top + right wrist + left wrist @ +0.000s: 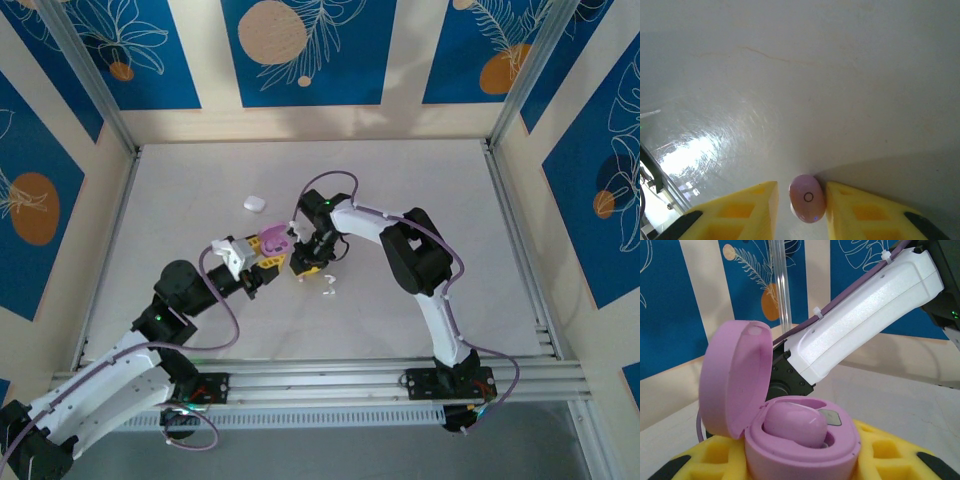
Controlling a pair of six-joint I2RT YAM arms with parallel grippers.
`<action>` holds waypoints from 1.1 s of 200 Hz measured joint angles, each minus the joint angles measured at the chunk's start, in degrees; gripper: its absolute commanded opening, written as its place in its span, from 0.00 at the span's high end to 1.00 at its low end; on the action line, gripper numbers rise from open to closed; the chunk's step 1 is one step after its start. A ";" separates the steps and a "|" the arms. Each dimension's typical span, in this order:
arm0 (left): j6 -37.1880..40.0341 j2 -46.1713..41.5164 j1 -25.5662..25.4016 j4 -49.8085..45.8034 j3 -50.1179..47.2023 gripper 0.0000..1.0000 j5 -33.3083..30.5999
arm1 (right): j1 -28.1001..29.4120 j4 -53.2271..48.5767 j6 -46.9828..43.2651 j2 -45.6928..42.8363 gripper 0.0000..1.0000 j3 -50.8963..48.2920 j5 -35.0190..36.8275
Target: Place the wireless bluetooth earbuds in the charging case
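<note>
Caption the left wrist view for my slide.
Left gripper holds the open pink charging case, one pink earbud seated inside.

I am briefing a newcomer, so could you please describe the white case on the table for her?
Seen from above, find the pale table and look left of its centre, toward the back wall. There the white pebble-shaped case lies alone. Unlike the pink case nearer the front, which is open, it is white and looks closed.
</note>
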 measured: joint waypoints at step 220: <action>0.00 0.33 0.00 0.04 0.02 0.70 0.02 | -0.07 0.17 1.25 0.09 0.72 0.00 0.50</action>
